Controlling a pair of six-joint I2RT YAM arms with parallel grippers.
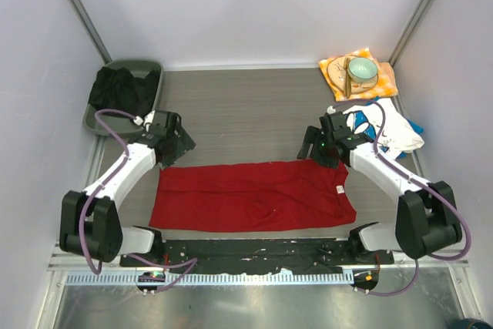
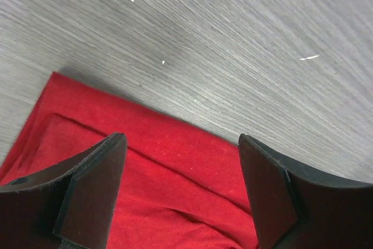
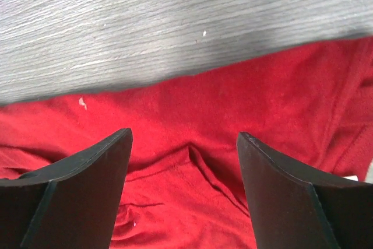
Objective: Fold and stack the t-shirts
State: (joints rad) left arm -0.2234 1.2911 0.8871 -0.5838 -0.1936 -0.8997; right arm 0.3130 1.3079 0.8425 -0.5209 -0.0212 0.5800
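On bench: red t-shirt lying as wide band. I'm hovering left hand, right hand over far corners, both apart, empty, probably for next fold.

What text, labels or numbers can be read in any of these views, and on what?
No text can be read in any view.
Small white tag on the flat bright red cloth t-shirt: too small to read.
Blue print on the crumpled white cloth t-shirt: no letters legible.
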